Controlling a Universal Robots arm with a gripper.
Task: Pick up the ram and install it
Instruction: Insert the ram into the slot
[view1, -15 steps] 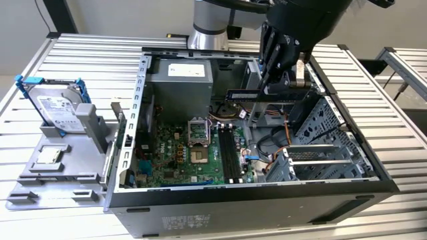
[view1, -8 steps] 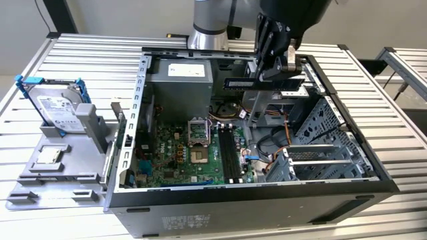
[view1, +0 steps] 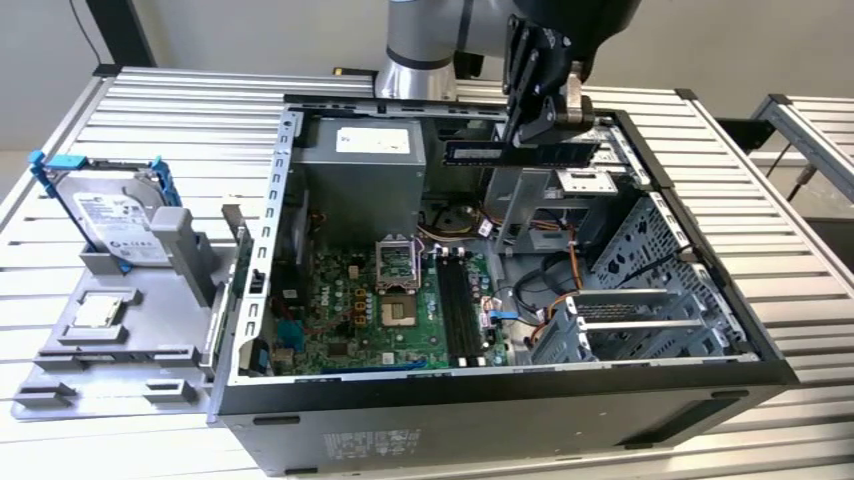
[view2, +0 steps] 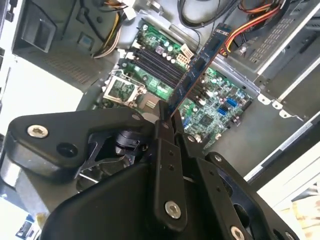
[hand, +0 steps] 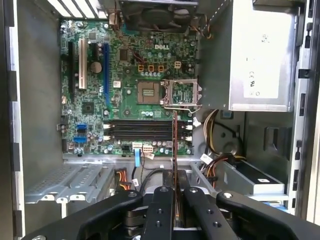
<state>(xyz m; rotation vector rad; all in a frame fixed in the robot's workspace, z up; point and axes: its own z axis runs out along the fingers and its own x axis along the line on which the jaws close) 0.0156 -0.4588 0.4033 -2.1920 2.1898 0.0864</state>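
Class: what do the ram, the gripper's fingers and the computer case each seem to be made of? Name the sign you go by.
The ram: dark blue-green circuit board, probably fibreglass laminate, matt, with dark chips. Fingers of the gripper: black, dull sheen, with screws; coated metal or hard plastic, cannot tell. The computer case: grey sheet metal, by its folded, perforated walls.

The board (view1: 354, 322) is gleaming green, carrying black slots (view1: 457, 305). Above the board, the ram (view1: 521, 153) is showing dark blue-green with paler label patches in a black tool (view1: 538, 130). Well apart from the board, a silver drive (view1: 118, 225) is wearing a blue bracket (view1: 40, 163) over a pale ribbed tabletop (view1: 174, 110).
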